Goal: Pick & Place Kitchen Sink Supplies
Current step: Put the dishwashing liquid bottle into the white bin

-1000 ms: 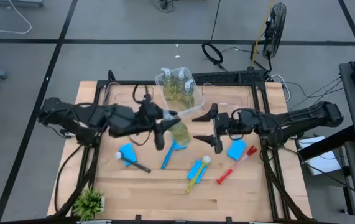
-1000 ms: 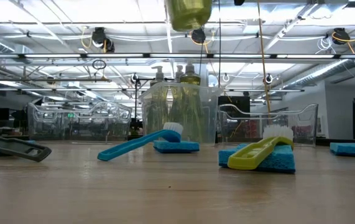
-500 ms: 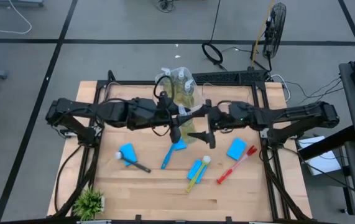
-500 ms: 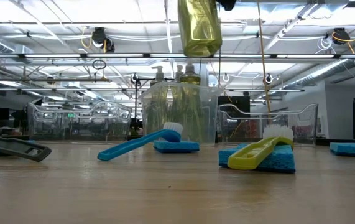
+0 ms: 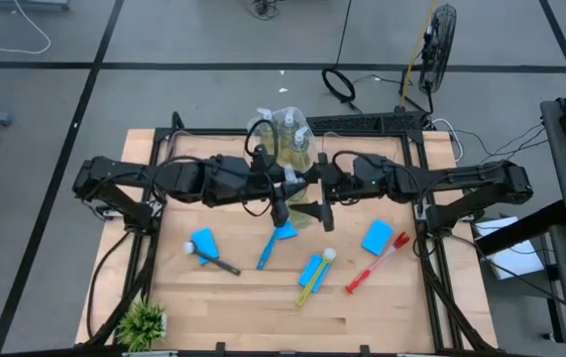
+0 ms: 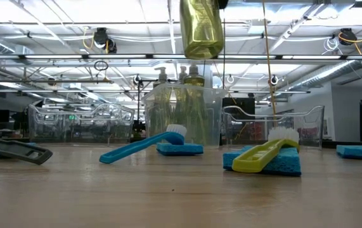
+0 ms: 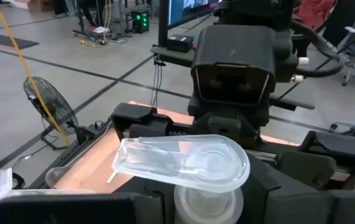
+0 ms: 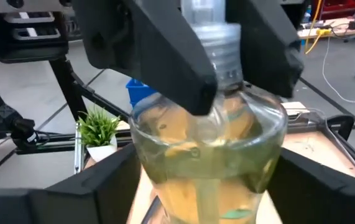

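Note:
A small clear pump bottle (image 6: 201, 28) of yellowish soap hangs high over the table's middle, also visible in the right wrist view (image 8: 208, 155). My left gripper (image 5: 281, 193) is shut on it from the left. From the right, my right gripper (image 5: 312, 200) reaches in, its fingers on both sides of the bottle's body. On the table lie blue sponges (image 5: 203, 242) (image 5: 377, 238), a blue brush (image 5: 268, 250), a red brush (image 5: 374, 266), a yellow-green brush (image 5: 312, 280) on a sponge, and a black brush (image 5: 215, 262). My left gripper pinches the bottle's neck (image 8: 217, 59) just under the pump head (image 7: 183, 163), between its two fingers (image 8: 158, 56). It comes in nearly level from the table's left. The bottle hangs upright below the fingers, clear of the table. My right gripper has one finger (image 8: 90, 186) against each side of the bottle's round body (image 8: 165, 155), below the shoulder. It comes in level from the table's right, opposite the left gripper. The bottle stays upright and lifted clear.
A clear bin (image 5: 284, 139) with other pump bottles stands at the far middle of the table, right behind the held bottle; more clear bins (image 6: 272, 126) stand to its left and right. A small green potted plant (image 5: 144, 322) sits at the near left corner.
My left gripper has carried the bottle toward the table's right and a little down, then held still. My right gripper has come toward the table's left and up to the bottle, and its fingers now stand at the bottle's body.

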Tool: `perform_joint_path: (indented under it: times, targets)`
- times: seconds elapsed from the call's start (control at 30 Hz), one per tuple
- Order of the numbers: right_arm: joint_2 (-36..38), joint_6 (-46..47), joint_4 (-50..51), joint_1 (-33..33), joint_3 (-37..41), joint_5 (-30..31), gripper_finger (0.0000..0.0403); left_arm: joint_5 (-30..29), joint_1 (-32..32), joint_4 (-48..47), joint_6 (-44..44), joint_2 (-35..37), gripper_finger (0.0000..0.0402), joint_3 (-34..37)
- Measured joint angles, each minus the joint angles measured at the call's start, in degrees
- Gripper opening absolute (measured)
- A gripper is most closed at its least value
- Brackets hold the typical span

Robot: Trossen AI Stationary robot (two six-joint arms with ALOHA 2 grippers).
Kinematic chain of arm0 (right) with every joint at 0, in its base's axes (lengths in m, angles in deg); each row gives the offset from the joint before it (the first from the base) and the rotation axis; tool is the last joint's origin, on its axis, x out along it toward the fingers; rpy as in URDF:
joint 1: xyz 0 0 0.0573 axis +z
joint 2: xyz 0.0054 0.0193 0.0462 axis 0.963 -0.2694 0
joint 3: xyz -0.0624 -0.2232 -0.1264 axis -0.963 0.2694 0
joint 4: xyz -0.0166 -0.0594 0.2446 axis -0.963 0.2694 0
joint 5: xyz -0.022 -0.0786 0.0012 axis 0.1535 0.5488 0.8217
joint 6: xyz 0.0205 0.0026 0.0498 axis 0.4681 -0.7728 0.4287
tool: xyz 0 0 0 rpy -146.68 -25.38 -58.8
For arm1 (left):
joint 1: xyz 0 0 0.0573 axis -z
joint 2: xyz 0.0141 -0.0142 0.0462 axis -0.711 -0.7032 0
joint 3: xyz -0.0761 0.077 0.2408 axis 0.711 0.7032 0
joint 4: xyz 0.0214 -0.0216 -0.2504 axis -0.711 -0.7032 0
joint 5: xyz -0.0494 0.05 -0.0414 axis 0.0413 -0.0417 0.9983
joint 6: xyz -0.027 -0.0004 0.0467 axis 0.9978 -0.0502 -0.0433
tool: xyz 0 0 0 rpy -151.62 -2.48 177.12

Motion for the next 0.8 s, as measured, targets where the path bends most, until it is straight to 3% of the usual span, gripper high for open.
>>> perform_joint_path:
  times: [0.27, 0.5, 0.6, 0.8]
  targets:
    - [-0.5, 0.0, -0.5, -0.2, 0.0, 0.1, 0.0194, 0.4, -0.9, -0.2, -0.3, 0.0, 0.0108, 0.0]
    - [-0.5, -1.6, -0.6, -0.3, 0.0, 3.2, 0.0192, 0.3, -1.2, -0.1, -2.8, 0.0, 0.0109, 0.0]
    - [-0.6, -2.0, -0.5, -0.8, 0.0, 4.9, 0.0192, -2.7, -1.3, 0.3, -6.1, 0.4, 0.0156, 0.0]
    - [-0.7, -3.4, -0.4, -2.1, 0.2, 9.7, 0.0192, -15.6, -0.4, -3.2, -12.1, 4.0, 0.0281, -0.1]
